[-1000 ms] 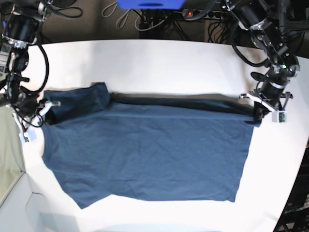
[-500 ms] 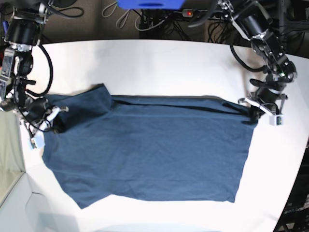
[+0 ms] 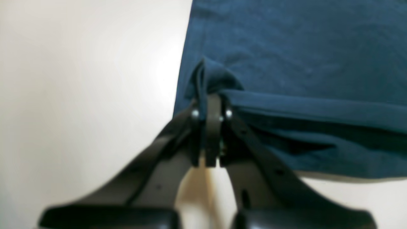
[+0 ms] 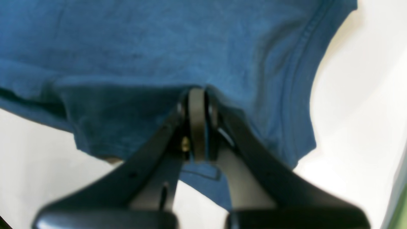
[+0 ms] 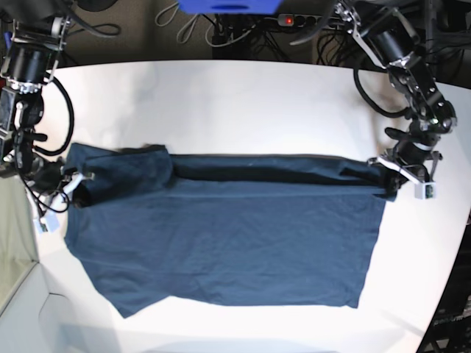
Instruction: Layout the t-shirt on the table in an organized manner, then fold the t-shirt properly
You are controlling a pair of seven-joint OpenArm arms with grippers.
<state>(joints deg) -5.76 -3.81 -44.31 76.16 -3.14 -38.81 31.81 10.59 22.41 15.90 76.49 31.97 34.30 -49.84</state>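
1. Two grips on at once: my left gripper [image 3: 208,108] is clamped tight on a bunched corner of the navy t-shirt [image 5: 228,235], a small peak of cloth poking up past the pinched jaws.
2. My right gripper [image 4: 197,105] is clenched just as hard on the cloth at the other end, beside the stitched sleeve hem [image 4: 297,63] that curves down toward the white table [image 5: 243,103].
3. From the base view, my left gripper [image 5: 394,176] sits at the shirt's far corner on the view's right, and my right gripper [image 5: 73,187] at the sleeve end on the view's left.
4. Between my two grips the shirt's far edge runs as a straight, dark, doubled-over band [image 5: 272,168] across the table.
5. Everything nearer lies flat on the tabletop with light wrinkles, its near edge slanting toward the left corner.
6. Bare white table surrounds the shirt on all sides, and cables [image 5: 221,29] trail beyond the far edge.
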